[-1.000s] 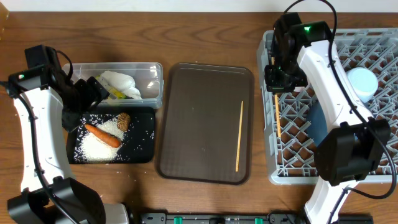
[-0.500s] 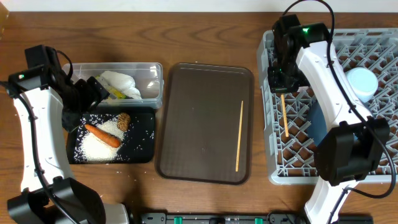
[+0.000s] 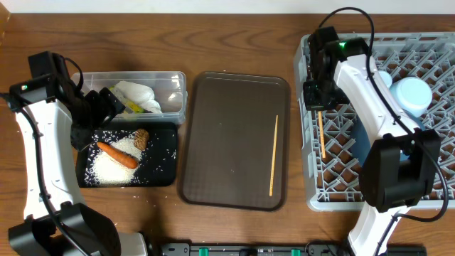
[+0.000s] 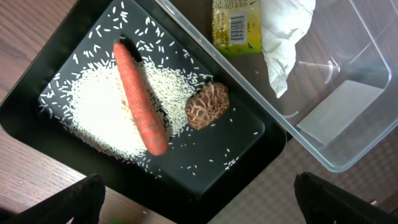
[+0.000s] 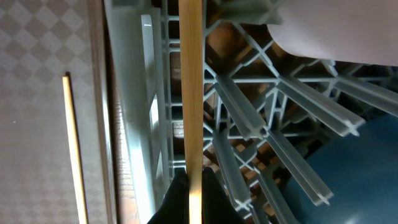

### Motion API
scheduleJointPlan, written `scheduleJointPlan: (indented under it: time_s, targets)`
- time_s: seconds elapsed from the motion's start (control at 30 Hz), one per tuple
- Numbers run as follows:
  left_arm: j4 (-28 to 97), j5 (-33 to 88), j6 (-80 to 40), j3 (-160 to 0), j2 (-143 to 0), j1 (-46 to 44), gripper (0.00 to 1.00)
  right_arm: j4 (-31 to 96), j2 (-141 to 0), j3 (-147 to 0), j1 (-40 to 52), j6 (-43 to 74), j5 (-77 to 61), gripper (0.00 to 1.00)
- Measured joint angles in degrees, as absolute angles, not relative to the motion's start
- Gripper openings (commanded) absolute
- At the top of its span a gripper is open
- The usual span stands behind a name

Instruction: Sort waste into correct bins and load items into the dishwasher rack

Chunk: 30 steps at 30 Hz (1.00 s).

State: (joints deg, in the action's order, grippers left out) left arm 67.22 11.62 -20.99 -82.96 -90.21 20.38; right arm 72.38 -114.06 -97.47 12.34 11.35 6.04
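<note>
My right gripper point(image 3: 318, 107) is shut on one wooden chopstick point(image 3: 321, 135), held over the left side of the grey dishwasher rack point(image 3: 313, 193); up close the stick point(image 5: 191, 93) runs along the lattice point(image 5: 249, 106) from my gripper point(image 5: 191, 186). The other chopstick point(image 3: 274, 155) lies on the brown tray. In the rack are a dark-blue plate point(image 3: 361, 139) and a light-blue cup point(image 3: 412, 96). My left gripper point(image 3: 96, 110) hangs open over the bins. The black tray point(image 4: 249, 143) holds a carrot point(image 4: 140, 106), a brown lump point(image 4: 207, 106) and rice point(image 4: 93, 106). The clear tub point(image 4: 348, 106) holds a napkin point(image 4: 283, 31) and a wrapper point(image 4: 235, 25).
A large brown serving tray point(image 3: 227, 142) lies between the bins and the rack. A few rice grains are scattered on the wood by the black tray point(image 3: 163, 167). The clear tub point(image 3: 170, 78) sits directly behind that tray.
My right gripper has shifted slightly over the rack's left side, and the chopstick it holds has swung a little to the right. The left arm has not moved.
</note>
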Motion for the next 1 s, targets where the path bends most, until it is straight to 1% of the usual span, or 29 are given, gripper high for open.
scheduleJointPlan:
  time_s: [0.23, 0.27, 0.33, 0.43, 0.47, 0.7, 0.83, 1.0]
  targets:
    - [67.2, 11.6, -21.0, -82.9, -90.2, 20.4, 0.98, 68.3, -114.1, -94.7, 12.3, 11.4, 6.0, 0.01]
    - [67.2, 11.6, -21.0, -82.9, -90.2, 20.4, 0.98, 68.2, -114.1, -94.5, 12.3, 11.4, 6.0, 0.03]
    - [67.2, 11.6, -21.0, -83.0, -90.2, 20.4, 0.98, 68.2, -114.1, -94.4, 12.3, 11.7, 6.0, 0.16]
    - [67.2, 11.6, -21.0, -83.0, -90.2, 20.4, 0.98, 68.2, -114.1, -94.4, 12.3, 11.9, 6.1, 0.25]
    - [67.2, 11.6, -21.0, -83.0, -90.2, 20.4, 0.98, 68.3, -114.1, -94.4, 12.3, 11.9, 6.1, 0.27]
    - [67.2, 11.6, -21.0, -83.0, -90.2, 20.4, 0.98, 71.8, -114.1, -95.6, 12.3, 11.7, 6.4, 0.28]
    - [67.2, 11.6, -21.0, -82.9, -90.2, 20.4, 0.98, 77.9, -114.3, -101.6, 12.4, 11.7, 4.9, 0.31]
    - [67.2, 11.6, -21.0, -83.0, -90.2, 20.4, 0.98, 82.9, -114.3, -111.1, 13.3, 11.7, -2.4, 0.32]
